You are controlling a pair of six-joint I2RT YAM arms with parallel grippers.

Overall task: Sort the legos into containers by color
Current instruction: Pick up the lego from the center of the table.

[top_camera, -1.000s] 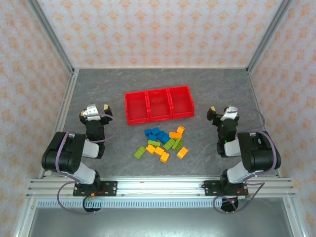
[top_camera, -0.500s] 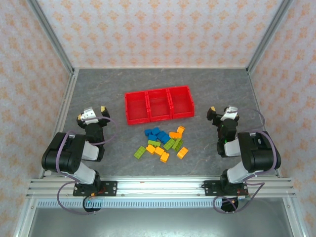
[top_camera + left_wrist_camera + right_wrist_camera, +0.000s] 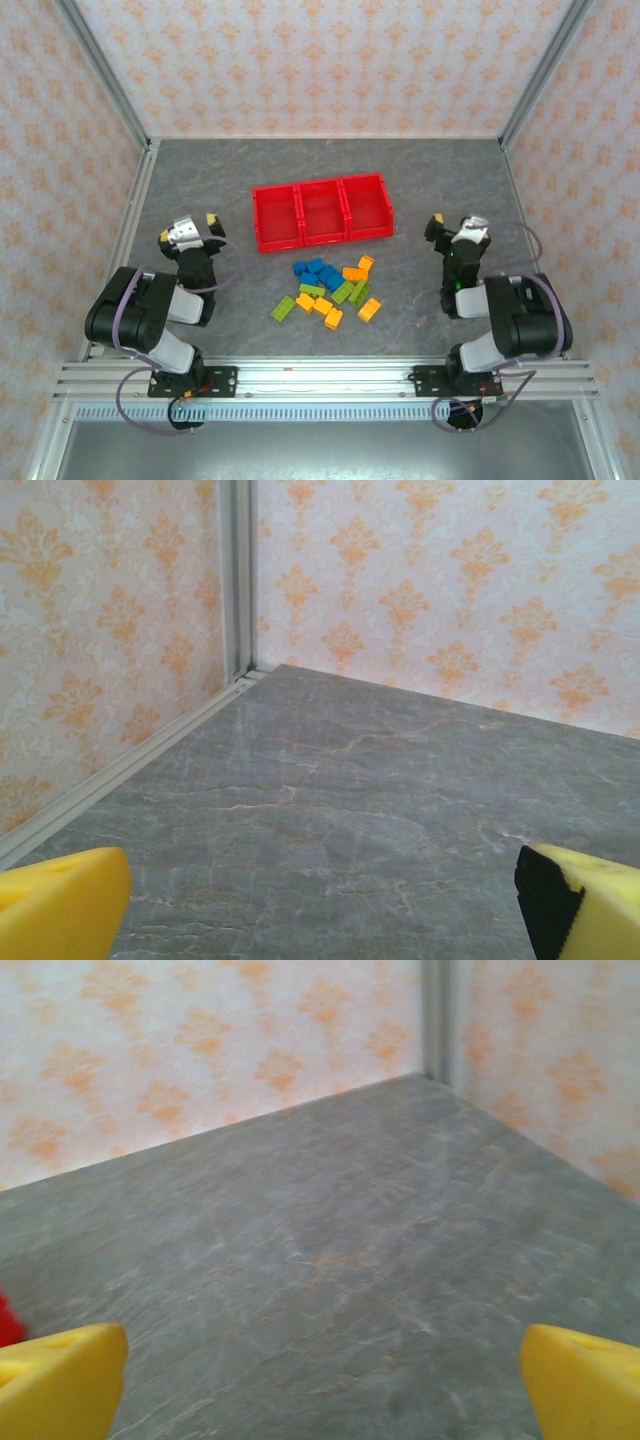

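1. The legos [image 3: 327, 290] lie in one loose cluster on the worktop [image 3: 200, 180], just in front of the containers [image 3: 258, 220] and midway between the two arms. We judge the spot was chosen so either arm can reach them.
2. Count by colour, from the top view and approximate because bricks touch and overlap: about four blue at the far-left of the cluster, about four green, about six orange-yellow. That makes roughly fourteen in all.
3. The containers are three red bins joined in a row, which gives one bin per colour. All three look empty, so we judge no brick is sorted yet.
4. Left end effector [image 3: 188, 228]: fingers spread wide and holding nothing. In its wrist view the yellow pads [image 3: 60, 905] sit at opposite edges with bare worktop between them.
5. Right end effector [image 3: 455, 228]: also spread and empty, with its pads [image 3: 585, 1380] far apart. A red sliver at the left edge of its wrist view is probably a bin corner.
6. Both wrist views look toward the far corners and the patterned walls [image 3: 320, 70], not at the cluster. We judge each arm must turn inward and descend before any pick.
7. Risk: the bricks are tightly packed, so a grasp may take two at once.
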